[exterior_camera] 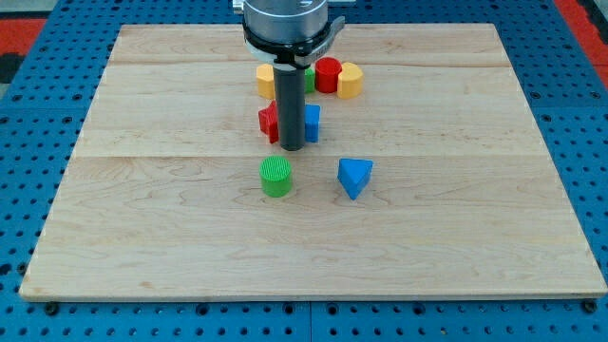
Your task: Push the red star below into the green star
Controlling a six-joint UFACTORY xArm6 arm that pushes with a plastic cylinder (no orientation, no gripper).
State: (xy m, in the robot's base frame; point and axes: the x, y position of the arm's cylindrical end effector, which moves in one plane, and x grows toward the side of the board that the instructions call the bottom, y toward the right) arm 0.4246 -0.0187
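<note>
My rod comes down from the view's top centre, and my tip (pixel 292 148) rests on the board. A red block, probably the red star (pixel 268 122), sits just left of the rod, partly hidden and touching or nearly touching it. A green block (pixel 310 80), possibly the green star, peeks out behind the rod between the yellow and red blocks above. A blue block (pixel 312 123) sits right of the rod.
A green cylinder (pixel 276 177) lies just below my tip. A blue triangular block (pixel 353 177) lies to its right. A yellow block (pixel 265 81), a red cylinder (pixel 328 74) and a yellow block (pixel 351 81) form a row above. The wooden board (pixel 142 218) has blue pegboard around it.
</note>
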